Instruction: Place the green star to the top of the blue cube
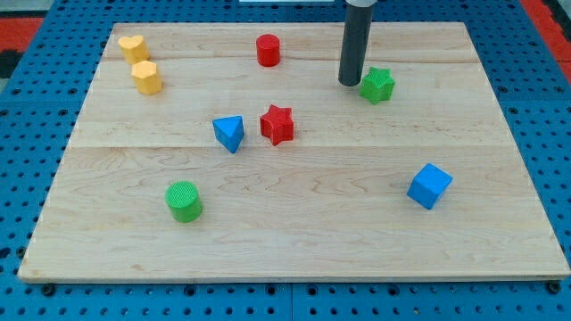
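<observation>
1. The wooden board (294, 241) fills most of the view, lying on a blue pegboard surface (27, 178) that shows around its edges.
2. The dark rod comes down from the view's top; my tip (349, 83) rests on the board just to the view's left of the green star (377, 85), very close to it, though contact cannot be confirmed. The arm carries no pincer, only this rod, so there is no open or closed state to tell.
3. The blue cube (430, 186) sits well apart from the green star, toward the view's bottom and slightly to the right of it.
4. The green cylinder (184, 201) stands far to the view's lower left of the green star.
5. The red star (277, 124) lies to the left of and below the green star, near the board's middle.
6. The blue triangular block (229, 134) sits just beside the red star, farther left from the green star.
7. The red cylinder (268, 50) stands to the upper left of the green star.
8. Two yellow blocks, one (146, 78) just below the other (133, 47), lie far to the left of the green star, near the board's top left corner; their exact shapes are hard to make out.
</observation>
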